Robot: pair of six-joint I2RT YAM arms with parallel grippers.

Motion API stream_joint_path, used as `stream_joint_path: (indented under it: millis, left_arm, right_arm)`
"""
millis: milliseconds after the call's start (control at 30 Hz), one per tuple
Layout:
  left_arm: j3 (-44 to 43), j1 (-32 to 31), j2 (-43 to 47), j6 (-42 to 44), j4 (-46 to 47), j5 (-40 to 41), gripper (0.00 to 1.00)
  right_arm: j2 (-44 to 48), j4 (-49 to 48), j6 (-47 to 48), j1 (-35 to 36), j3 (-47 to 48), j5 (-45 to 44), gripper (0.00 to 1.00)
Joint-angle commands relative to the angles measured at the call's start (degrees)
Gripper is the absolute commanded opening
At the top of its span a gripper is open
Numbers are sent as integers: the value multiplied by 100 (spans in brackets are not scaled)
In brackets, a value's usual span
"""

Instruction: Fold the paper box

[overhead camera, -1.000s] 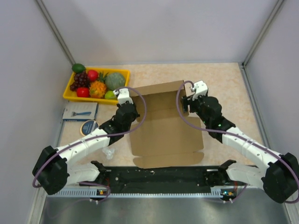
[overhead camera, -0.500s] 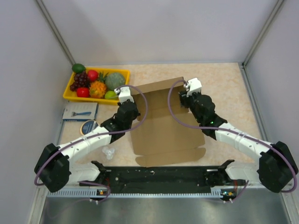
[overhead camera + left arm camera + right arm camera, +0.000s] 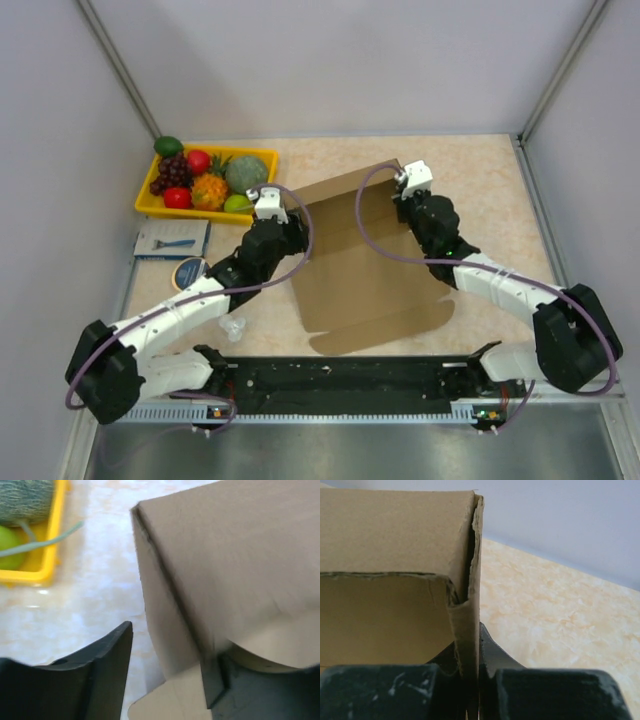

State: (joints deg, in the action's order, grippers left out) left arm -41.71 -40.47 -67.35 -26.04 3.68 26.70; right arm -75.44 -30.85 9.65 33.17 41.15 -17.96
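The paper box (image 3: 365,262) is a plain brown cardboard sheet lying mid-table, its far panel and side flaps lifted. My right gripper (image 3: 406,205) is at its far right corner. In the right wrist view that gripper (image 3: 472,650) is shut on the upright right side flap (image 3: 467,615), pinched edge-on between the black fingers. My left gripper (image 3: 291,232) is at the far left corner. In the left wrist view it (image 3: 170,650) stands open: the left side flap (image 3: 165,630) rises between the jaws, with a gap to the left finger (image 3: 102,672).
A yellow fruit tray (image 3: 148,207) sits at the far left, its rim (image 3: 50,555) close to my left gripper. A blue-white packet (image 3: 170,240), a round tin (image 3: 190,272) and a small clear piece (image 3: 233,327) lie left of the box. A black rail (image 3: 350,380) runs along the near edge.
The right gripper moved in and closed on the right side flap. The left gripper opened. The box slid and turned slightly counterclockwise, its far panel staying up.
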Motion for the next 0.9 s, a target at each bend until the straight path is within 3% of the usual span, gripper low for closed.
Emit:
stream_joint_path:
  millis: [0, 133, 167, 367, 667, 867]
  left_arm:
    - [409, 144, 819, 442, 642, -1551, 65]
    - [708, 504, 1346, 573, 721, -2457, 74]
    - [761, 557, 1400, 635, 713, -2642, 80]
    - [1103, 935, 1857, 671, 888, -3819, 81]
    - [1104, 1023, 1919, 1031, 757, -3786, 85]
    - [841, 1085, 1638, 838, 572, -3874, 80]
  right_arm:
    - [196, 149, -543, -583, 87, 1494, 0]
    - [267, 351, -920, -916, 157, 2408, 0]
    - [275, 404, -921, -935, 183, 2472, 0]
    - [232, 274, -1079, -1005, 17, 2850, 0]
    - [-103, 211, -1361, -1049, 174, 3553, 0]
    - [-138, 342, -1168, -1032, 209, 3511, 0]
